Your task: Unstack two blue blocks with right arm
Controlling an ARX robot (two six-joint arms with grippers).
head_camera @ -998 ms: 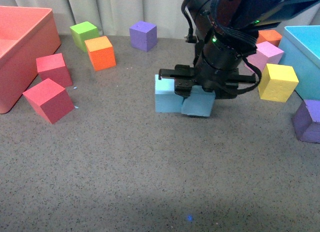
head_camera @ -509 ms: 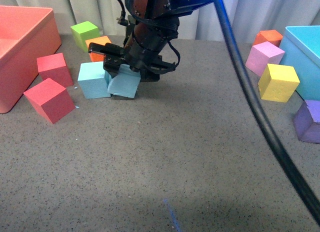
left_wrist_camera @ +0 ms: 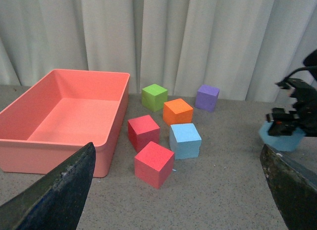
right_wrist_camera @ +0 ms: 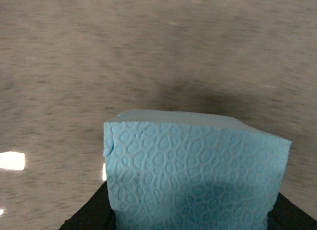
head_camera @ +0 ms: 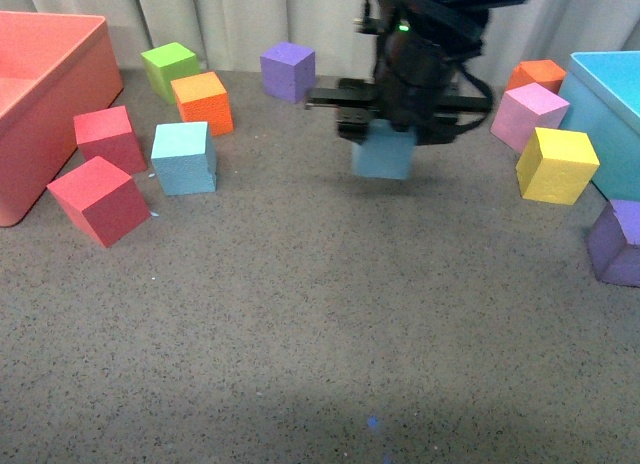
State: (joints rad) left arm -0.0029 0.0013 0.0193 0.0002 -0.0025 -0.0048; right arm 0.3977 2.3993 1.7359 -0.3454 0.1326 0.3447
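While the right gripper (head_camera: 383,139) clamps one blue block (head_camera: 383,164) between its jaws, seemingly just off the table (head_camera: 300,334), the other blue block (head_camera: 184,157) sits alone well apart from them. Unstacking looks done; setting the held block down and releasing it remain.

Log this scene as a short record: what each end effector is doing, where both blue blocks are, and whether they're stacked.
Right end effector: shut on held blue block
Height: seemingly just above the table
Second blue block: on the table, beside the orange cube and a red cube
Left end effector: open, empty
Stacked: no, blocks well apart
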